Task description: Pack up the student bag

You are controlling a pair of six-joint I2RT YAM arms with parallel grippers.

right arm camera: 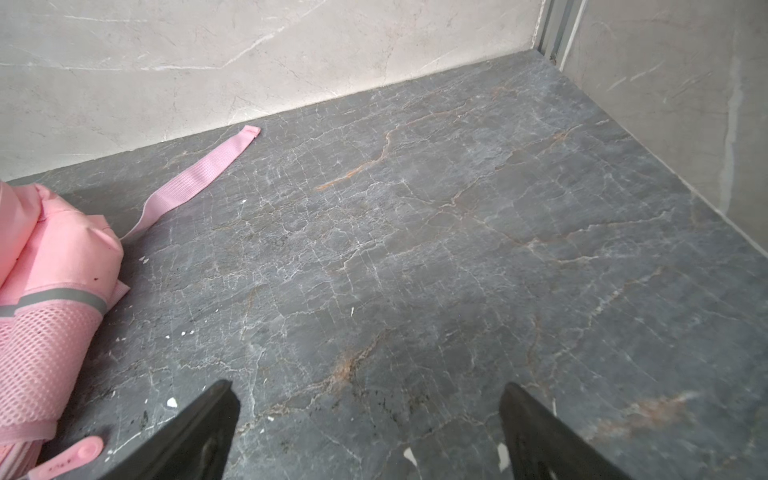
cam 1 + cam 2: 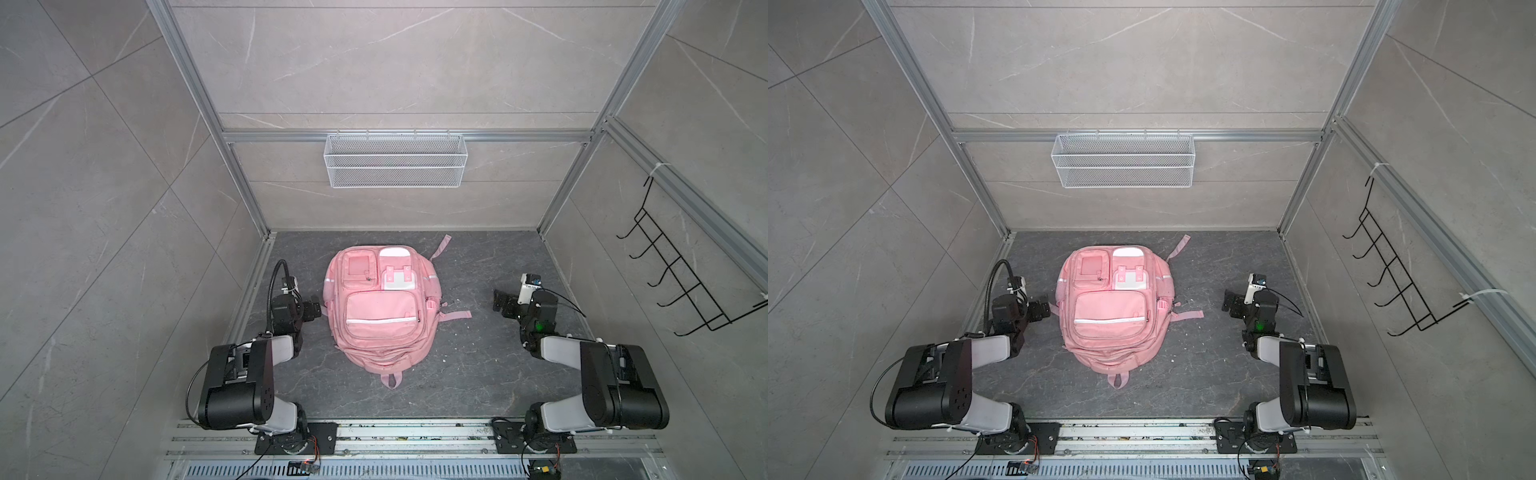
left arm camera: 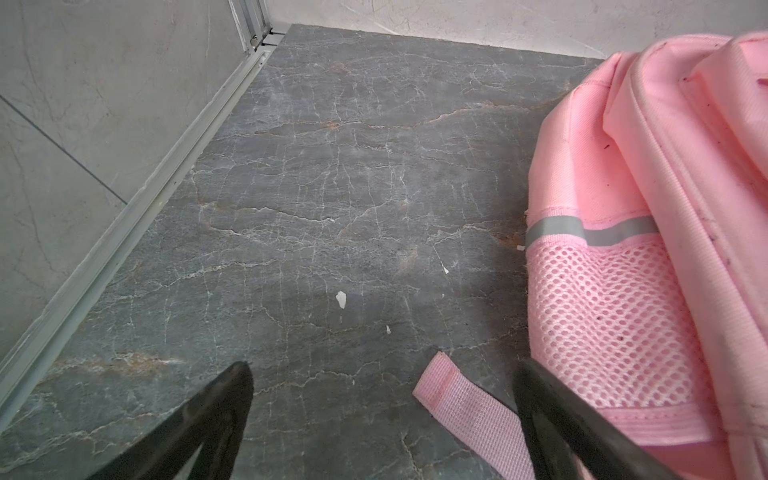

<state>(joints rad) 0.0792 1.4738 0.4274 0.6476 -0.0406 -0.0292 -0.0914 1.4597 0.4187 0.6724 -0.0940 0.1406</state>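
In both top views the student bag [image 2: 380,307] lies flat in the middle of the dark marbled table [image 2: 465,365], front pockets up. Its carry loop [image 2: 390,380] points toward my bases and the white flap pocket [image 2: 397,270] sits at the far end. From up there my left gripper [image 2: 312,309] rests just beside the bag's left flank, while my right gripper [image 2: 500,302] stands well apart from the other flank. My wrist cameras add what the overhead ones miss. The left one shows a pink mesh side pocket [image 3: 602,324] under a grey reflective strip [image 3: 590,230], and a loose strap end [image 3: 465,399] lying on the table between my widely spread fingers [image 3: 552,407]. That finger crosses in front of the mesh, though I cannot tell whether it touches. I have hold of nothing there. The right one shows my other fingers [image 1: 208,424] just as far apart over the table, gripping nothing, with a long strap [image 1: 195,174] trailing toward the back wall. Only the top views catch the white wire basket [image 2: 395,162] hung on the back rail, where I see just wall through the mesh, and the black hook rack [image 2: 681,270] on the right wall. The bag's pockets look zipped shut from above, so their contents are hidden from me.
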